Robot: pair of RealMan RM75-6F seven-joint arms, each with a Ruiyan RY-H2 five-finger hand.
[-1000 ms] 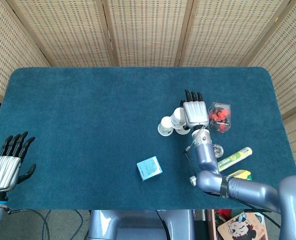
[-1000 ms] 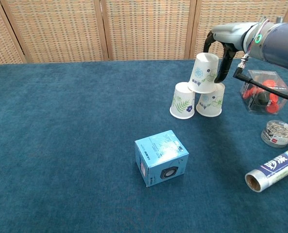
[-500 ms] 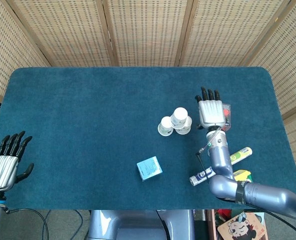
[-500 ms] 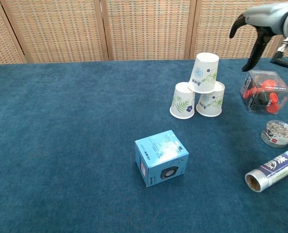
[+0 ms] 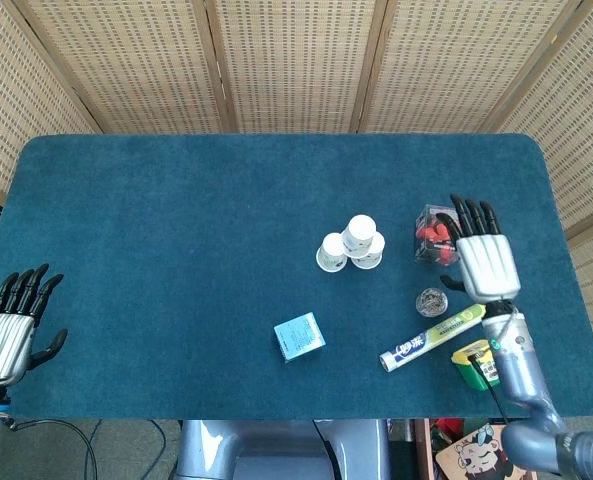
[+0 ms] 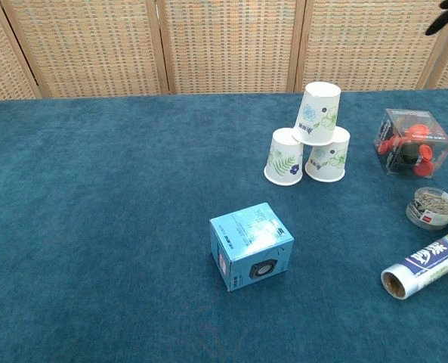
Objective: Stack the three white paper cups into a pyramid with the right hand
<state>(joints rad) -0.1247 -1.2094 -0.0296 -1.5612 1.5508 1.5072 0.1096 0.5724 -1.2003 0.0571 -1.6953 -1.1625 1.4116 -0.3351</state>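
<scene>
Since half a second ago, we see the right robot hand (image 5: 487, 265) pulled back from beside the cup stack to the right edge of the blue surface (image 5: 176, 230), where it now hangs empty with fingers spread flat, just beside the clear box of red pieces (image 5: 433, 234). In the chest view only dark fingertips (image 6: 443, 17) show at the top right corner.

We find the three white paper cups standing as a pyramid, unchanged: the left base cup (image 6: 284, 156) and the right base cup (image 6: 328, 156) sit upside down and touching, and the top cup (image 6: 318, 113) rests inverted across both, free of any hand.

We note the left robot hand (image 5: 6, 325) at the near left edge, well apart from the cups, holding nothing, fingers apart.

We also see a light blue carton (image 6: 251, 245) in front of the stack, a small round tin (image 6: 432, 207) of metal bits, a rolled tube (image 6: 424, 262) with printed wrap lying near it, and a green and yellow object (image 5: 476, 360) at the surface's near right edge.
</scene>
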